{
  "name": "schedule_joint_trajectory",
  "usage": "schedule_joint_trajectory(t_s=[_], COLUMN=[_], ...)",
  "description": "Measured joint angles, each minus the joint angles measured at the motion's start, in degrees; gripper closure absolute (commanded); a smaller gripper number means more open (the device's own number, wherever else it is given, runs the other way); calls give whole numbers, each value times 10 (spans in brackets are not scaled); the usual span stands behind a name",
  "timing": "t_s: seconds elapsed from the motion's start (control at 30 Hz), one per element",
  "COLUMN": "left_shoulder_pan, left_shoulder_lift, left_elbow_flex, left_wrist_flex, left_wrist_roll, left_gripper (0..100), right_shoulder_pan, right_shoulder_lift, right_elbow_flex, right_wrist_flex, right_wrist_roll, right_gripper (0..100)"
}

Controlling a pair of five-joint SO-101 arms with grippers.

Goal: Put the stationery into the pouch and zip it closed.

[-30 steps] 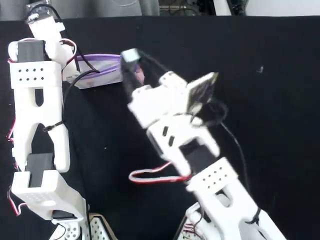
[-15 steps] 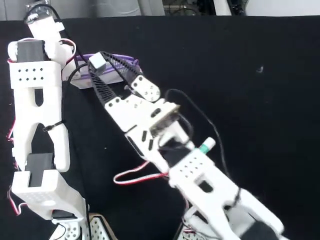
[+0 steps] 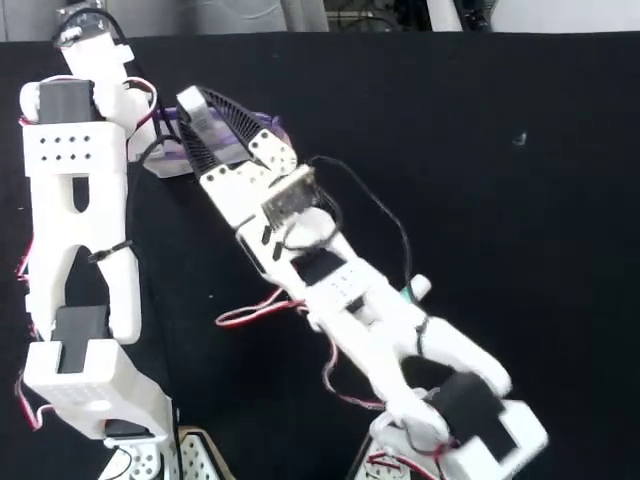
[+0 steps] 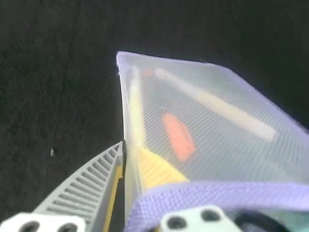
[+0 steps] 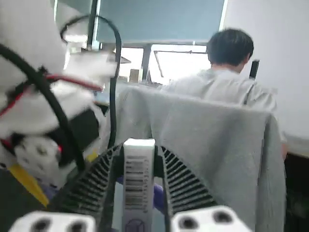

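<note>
**A:** What does the right gripper (image 5: pixel 138 149) have hold of?

**B:** Its own wrist view is clearest. The black ribbed fingers are drawn in to a narrow gap and pinch a white bar (image 5: pixel 138 181) that lies lengthwise between them.

**A:** Any writing on it?

**B:** There is a barcode label on the bar's face and a round mark at the end nearer the wrist. The small print is too blurred to read.

**A:** And the left gripper (image 4: pixel 131 203)?

**B:** It is clamped on the purple rim of the pouch (image 4: pixel 217 159), with a grey ribbed finger flat against the side wall. Through the mesh that view makes out a yellow pencil (image 4: pixel 136 116), an orange piece (image 4: pixel 178 137) and a long white pen (image 4: pixel 217 108).

**A:** From above?

**B:** The pouch is just a pale, purple-edged shape at the far left of the black table (image 3: pixel 520 250). The right gripper and its bar are over the rim, but I cannot tell if the bar is inside. A green-tipped marker (image 3: pixel 413 291) lies just beside the right arm, well apart from the pouch.
</note>
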Motion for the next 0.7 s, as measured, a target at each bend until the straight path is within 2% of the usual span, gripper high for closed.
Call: schedule_joint_trajectory(t_s=[0.3,0.37,0.53,0.7], left_shoulder_pan=[0,0,0,0], left_shoulder_lift=[0,0,0,0], left_elbow_flex=[7,9,12,12], left_wrist_flex=[-4,-4,-11,-12], left_wrist_roll=[-1,-1,-1,-1], left_gripper=[970,970,970,970], right_shoulder_pan=[6,8,9,10], right_shoulder_lift=[11,11,11,11], right_elbow_flex=[0,0,0,19], right_wrist_flex=[1,1,1,1], right_wrist_roll=[0,0,0,0], right_gripper=[985,942,704,733])
